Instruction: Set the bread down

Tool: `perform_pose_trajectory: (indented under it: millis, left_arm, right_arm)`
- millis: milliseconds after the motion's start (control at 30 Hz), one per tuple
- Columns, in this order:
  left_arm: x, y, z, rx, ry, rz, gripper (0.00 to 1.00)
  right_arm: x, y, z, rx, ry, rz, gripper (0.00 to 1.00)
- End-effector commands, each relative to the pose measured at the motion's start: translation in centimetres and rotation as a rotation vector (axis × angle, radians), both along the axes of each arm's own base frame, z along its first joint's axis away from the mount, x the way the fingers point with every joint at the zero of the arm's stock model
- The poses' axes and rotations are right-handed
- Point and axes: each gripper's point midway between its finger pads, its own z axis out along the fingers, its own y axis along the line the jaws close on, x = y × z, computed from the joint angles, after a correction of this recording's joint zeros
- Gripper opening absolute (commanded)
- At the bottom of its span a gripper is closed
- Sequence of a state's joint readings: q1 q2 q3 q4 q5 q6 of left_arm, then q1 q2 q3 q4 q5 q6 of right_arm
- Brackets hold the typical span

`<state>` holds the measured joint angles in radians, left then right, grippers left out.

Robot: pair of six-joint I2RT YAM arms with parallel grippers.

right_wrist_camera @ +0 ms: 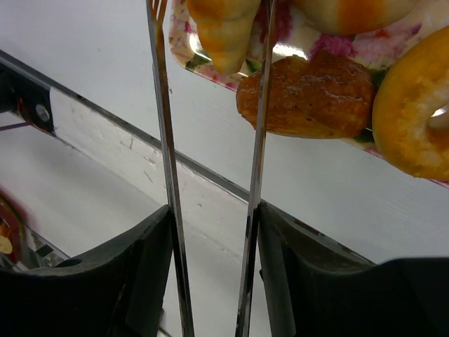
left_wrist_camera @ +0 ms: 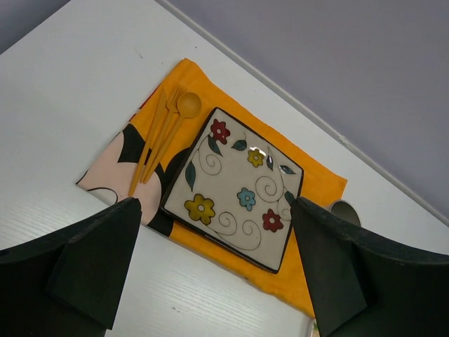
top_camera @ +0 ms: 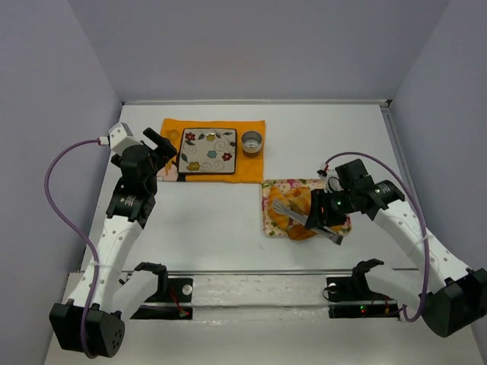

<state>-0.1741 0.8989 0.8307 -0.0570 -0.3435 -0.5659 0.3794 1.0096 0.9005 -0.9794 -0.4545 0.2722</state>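
Several breads lie on a floral tray (top_camera: pixel 272 187). In the right wrist view I see a pale croissant (right_wrist_camera: pixel 223 28), a brown bun (right_wrist_camera: pixel 309 95), a ring donut (right_wrist_camera: pixel 414 112) and a glazed bun (right_wrist_camera: pixel 351 10). My right gripper (top_camera: pixel 326 218) (right_wrist_camera: pixel 210 217) is shut on metal tongs (right_wrist_camera: pixel 163 140), whose two arms straddle the croissant at the tray's edge (right_wrist_camera: pixel 184 57). A square flowered plate (top_camera: pixel 208 150) (left_wrist_camera: pixel 238 186) sits empty on an orange mat (top_camera: pixel 213 125). My left gripper (top_camera: pixel 163 148) (left_wrist_camera: pixel 217 274) is open and empty, at the plate's left.
A small metal cup (top_camera: pixel 251 141) (left_wrist_camera: pixel 344 209) stands on the mat right of the plate. A yellow spoon and fork (left_wrist_camera: pixel 165 133) lie on the mat left of the plate. Purple walls close the table's sides and back.
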Motion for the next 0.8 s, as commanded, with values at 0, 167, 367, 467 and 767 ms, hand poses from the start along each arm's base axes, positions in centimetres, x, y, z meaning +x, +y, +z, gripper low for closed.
perform_pose_trajectory:
  millis: [0, 167, 367, 467, 767]
  left_arm:
    - [-0.1, 0.4, 1.4, -0.005, -0.055, 0.015, 0.99]
    - [-0.3, 0.6, 1.4, -0.005, -0.057, 0.022, 0.99]
    - [-0.3, 0.6, 1.5, -0.005, -0.060, 0.023, 0.99]
    - [-0.3, 0.5, 1.5, -0.008, -0.060, 0.019, 0.99]
    - [-0.4, 0.4, 1.6, -0.009, -0.066, 0.010, 0.99]
  right_arm:
    - [-0.3, 0.6, 0.2, -0.009, 0.013, 0.045, 0.52]
    - [0.1, 0.8, -0.4, -0.041, 0.027, 0.055, 0.45]
    - [1.4, 1.2, 1.8, -0.017, -0.044, 0.026, 0.19]
    - [1.8, 1.7, 4.0, 0.032, -0.113, 0.035, 0.18]
    - [5.4, 8.2, 13.2, 0.333, -0.438, 0.207, 0.17]
